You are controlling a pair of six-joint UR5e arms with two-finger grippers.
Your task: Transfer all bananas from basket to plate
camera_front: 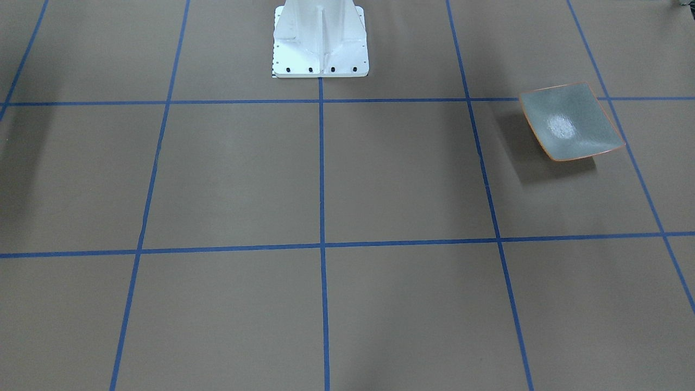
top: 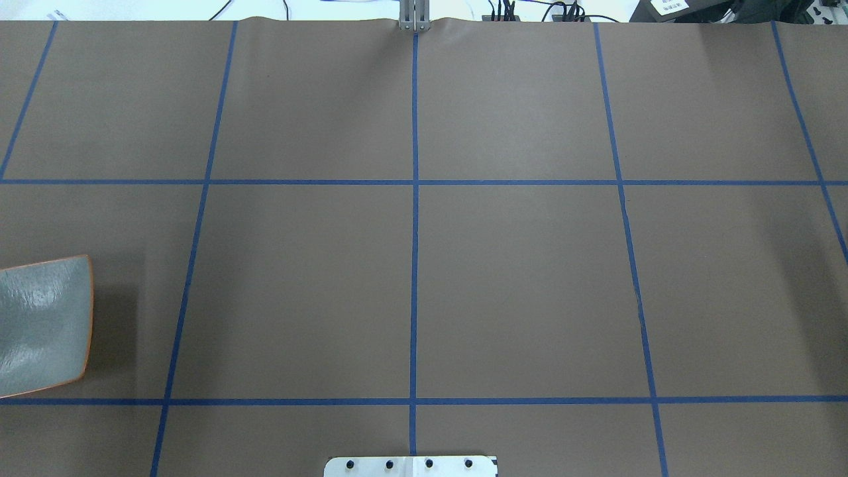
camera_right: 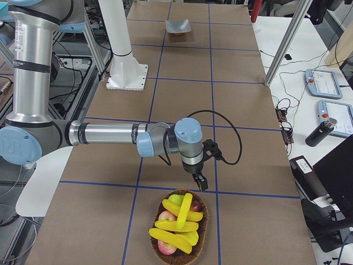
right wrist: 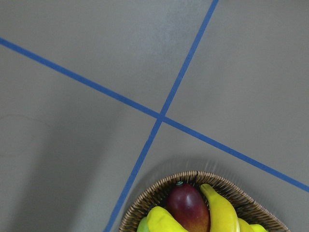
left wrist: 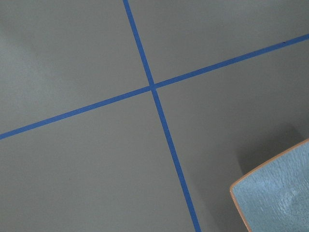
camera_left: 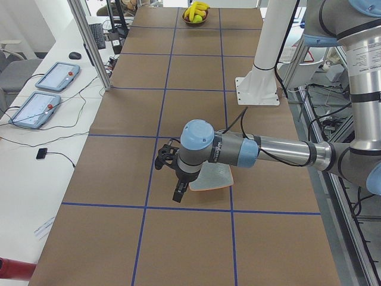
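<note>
Several yellow bananas (camera_right: 175, 225) lie in a woven basket (camera_right: 203, 221) at the table's right end, small in the exterior left view as bananas (camera_left: 196, 11). The right wrist view catches the basket (right wrist: 193, 177) rim and a banana (right wrist: 219, 212). My right gripper (camera_right: 199, 184) hangs just above the basket's far rim; I cannot tell whether it is open or shut. The grey-green plate (camera_front: 570, 122) with its orange rim holds nothing; the plate (top: 40, 324) sits at the table's left end. My left gripper (camera_left: 177, 194) hovers beside the plate (camera_left: 214, 177); its state cannot be told.
A red fruit (right wrist: 188, 210) and a green one (camera_right: 175, 199) share the basket. The white robot pedestal (camera_front: 320, 43) stands mid-table at the robot's edge. Blue tape lines grid the brown mat. Teach pendants (camera_left: 36, 107) and a dark bottle (camera_right: 317, 132) lie on side benches.
</note>
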